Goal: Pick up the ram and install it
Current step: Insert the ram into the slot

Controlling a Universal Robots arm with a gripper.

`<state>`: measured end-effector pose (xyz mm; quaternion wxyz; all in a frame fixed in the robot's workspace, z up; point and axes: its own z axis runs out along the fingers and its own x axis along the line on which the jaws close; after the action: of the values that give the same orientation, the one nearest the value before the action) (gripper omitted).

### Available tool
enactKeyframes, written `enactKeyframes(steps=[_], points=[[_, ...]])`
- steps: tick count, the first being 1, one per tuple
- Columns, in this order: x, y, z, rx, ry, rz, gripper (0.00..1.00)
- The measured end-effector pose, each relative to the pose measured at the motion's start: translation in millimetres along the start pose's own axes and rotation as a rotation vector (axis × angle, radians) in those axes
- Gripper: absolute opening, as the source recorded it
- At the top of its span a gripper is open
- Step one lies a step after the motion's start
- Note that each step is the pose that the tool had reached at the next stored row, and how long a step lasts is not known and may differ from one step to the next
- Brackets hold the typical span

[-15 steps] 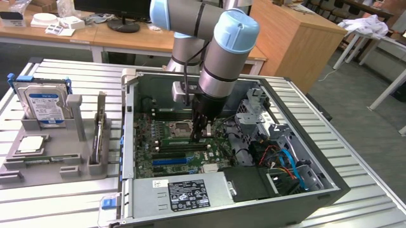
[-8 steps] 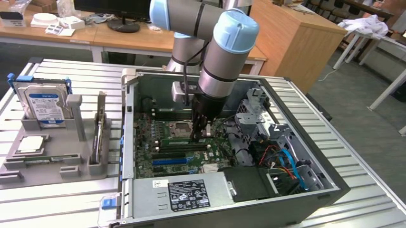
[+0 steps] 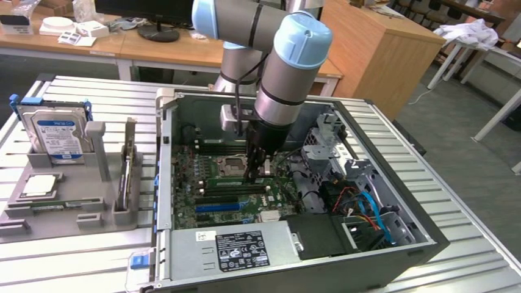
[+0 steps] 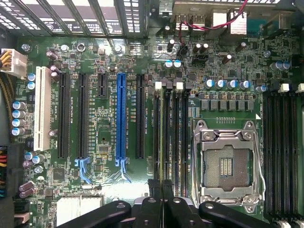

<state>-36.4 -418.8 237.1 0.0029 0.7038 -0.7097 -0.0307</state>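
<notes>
A ribbed metal table [image 3: 464, 183] carries an open grey steel computer case [image 3: 423, 247]. Inside lies a green motherboard [image 4: 107, 187] with long black slots, one blue plastic slot [image 4: 121, 118] and a square silver processor socket [image 4: 227, 164]. The black gripper [image 3: 258, 173] hangs upright over the narrow memory slots, its fingers [image 4: 155, 190] pressed together. The ram [image 3: 232, 181], a thin green stick, lies along a slot beside the socket, at the fingertips; whether they pinch it cannot be told.
</notes>
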Motion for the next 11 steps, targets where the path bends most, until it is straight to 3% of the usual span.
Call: enactKeyframes(steps=[11], points=[[0.2,-0.1,3.6,0.0,0.0002,0.0,0.12]])
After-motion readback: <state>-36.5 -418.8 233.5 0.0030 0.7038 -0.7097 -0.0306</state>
